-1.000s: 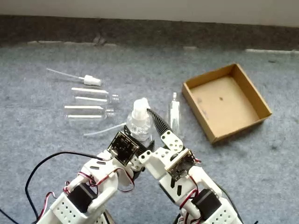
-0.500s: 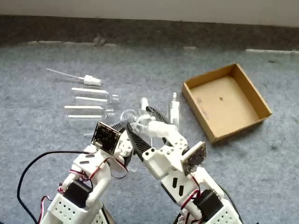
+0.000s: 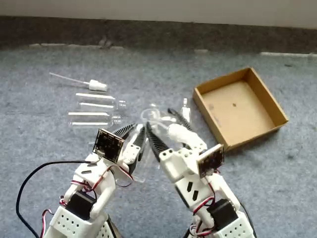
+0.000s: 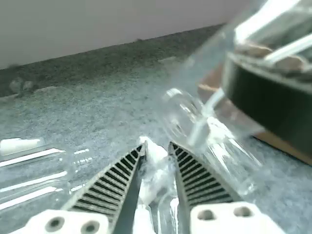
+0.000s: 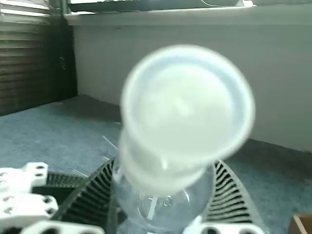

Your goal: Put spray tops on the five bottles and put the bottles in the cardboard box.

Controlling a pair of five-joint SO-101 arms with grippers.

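Seen from above, the two arms rise from 6 o'clock and meet over the middle of the grey carpet (image 3: pixel 44 59). The right gripper (image 5: pixel 165 175) is clamped around a clear bottle (image 5: pixel 163 207), one ribbed finger on each side of its body. The bottle is lifted off the carpet and wears a broad white cap (image 5: pixel 187 112) that points back toward the wrist. The left gripper (image 4: pixel 156 148) sits just at 9 o'clock of the right one. Its fingers are drawn nearly together and pinch a white piece (image 4: pixel 153 168) with clear plastic behind it; whether this is a spray top I cannot tell. In the left wrist view the lifted bottle hangs close above those fingertips, with a thin tube visible inside it. The cardboard box (image 3: pixel 271 101) lies open at 2 o'clock, well apart from both grippers. Another clear bottle (image 3: pixel 184 106) rests between the box and the right gripper. At 9 to 10 o'clock an uncapped bottle (image 3: pixel 99 100) lies on its side, with a second uncapped bottle (image 3: pixel 94 119) just beside it. A loose spray top (image 3: pixel 97 86), with its long tube, lies beyond them at 10 o'clock.
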